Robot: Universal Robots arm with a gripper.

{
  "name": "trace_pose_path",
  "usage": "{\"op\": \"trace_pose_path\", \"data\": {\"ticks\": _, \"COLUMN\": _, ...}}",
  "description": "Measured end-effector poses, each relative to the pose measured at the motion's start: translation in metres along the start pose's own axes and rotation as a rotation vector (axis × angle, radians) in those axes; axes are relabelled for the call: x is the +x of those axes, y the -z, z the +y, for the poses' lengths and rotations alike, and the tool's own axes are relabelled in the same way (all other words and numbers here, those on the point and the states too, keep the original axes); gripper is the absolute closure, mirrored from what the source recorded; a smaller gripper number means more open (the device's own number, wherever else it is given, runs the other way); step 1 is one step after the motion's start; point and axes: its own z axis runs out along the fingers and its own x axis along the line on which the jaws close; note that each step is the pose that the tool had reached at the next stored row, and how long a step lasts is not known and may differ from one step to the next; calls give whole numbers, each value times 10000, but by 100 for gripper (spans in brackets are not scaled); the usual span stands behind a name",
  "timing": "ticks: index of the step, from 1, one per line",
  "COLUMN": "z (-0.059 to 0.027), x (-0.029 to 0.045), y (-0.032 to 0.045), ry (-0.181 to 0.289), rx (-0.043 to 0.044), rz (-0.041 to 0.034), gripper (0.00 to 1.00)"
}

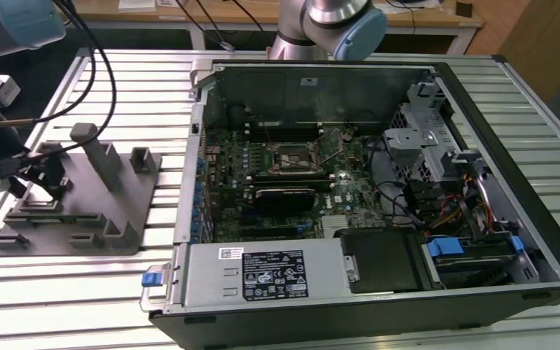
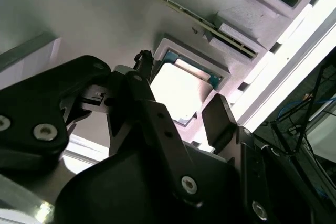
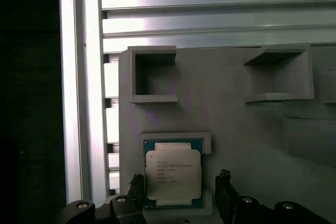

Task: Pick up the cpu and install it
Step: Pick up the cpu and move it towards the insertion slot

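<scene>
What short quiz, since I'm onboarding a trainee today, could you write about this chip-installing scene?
1. True or false: the chip already sits inside the open computer case.
2. The gripper has its fingers: A) clamped on the chip; B) apart, one on each side of the chip; C) holding a cable.
3. Fill in: the grey fixture stands on the exterior view's ____ of the case.
Key: 1 false, the chip lies in a recess of the grey fixture; 2 B; 3 left.
</scene>
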Motion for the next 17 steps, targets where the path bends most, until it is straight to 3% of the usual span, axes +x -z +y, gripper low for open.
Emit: {"op": "trace_pose_path", "data": {"ticks": 17, "z": 54, "x": 37, "y": -120, "ry": -1, "rx": -31, "rz": 4, "gripper": 35}}
